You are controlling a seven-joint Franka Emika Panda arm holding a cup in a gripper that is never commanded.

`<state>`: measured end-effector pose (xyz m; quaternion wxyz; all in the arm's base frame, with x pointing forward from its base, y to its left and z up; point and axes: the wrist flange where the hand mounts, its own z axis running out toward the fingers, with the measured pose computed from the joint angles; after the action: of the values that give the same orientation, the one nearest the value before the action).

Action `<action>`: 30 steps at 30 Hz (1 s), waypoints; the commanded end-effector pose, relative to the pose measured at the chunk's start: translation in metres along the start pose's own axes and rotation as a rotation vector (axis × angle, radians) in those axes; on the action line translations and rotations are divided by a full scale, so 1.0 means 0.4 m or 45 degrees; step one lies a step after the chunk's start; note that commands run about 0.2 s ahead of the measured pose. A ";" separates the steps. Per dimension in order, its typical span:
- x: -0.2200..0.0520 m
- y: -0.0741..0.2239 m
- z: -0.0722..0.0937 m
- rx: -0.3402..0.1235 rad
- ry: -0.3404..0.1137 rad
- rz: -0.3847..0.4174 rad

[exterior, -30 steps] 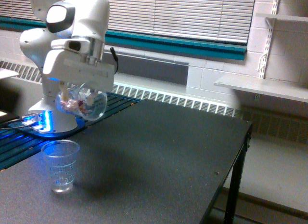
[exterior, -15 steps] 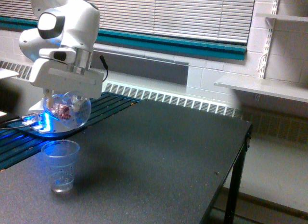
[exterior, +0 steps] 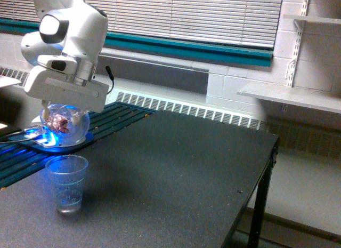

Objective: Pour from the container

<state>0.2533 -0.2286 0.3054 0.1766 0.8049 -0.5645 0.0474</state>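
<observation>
Exterior view: your white gripper point(exterior: 63, 110) was clamped on the clear, round-bodied plastic container point(exterior: 65, 124), held above the dark table point(exterior: 176, 173) near its far left corner. Directly below it stood a slimmer clear cup point(exterior: 66, 183).

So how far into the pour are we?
Done: the gripper holds the container, reddish contents inside, above the table.
In hand: it hangs above and slightly behind the slim cup.
Left: the pour itself; I see nothing falling, and the cup looks about empty.
</observation>
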 end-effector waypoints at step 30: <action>0.025 -0.091 0.050 -0.194 -0.098 -0.074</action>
<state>0.2856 -0.2308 0.2789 0.2128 0.8069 -0.5502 -0.0302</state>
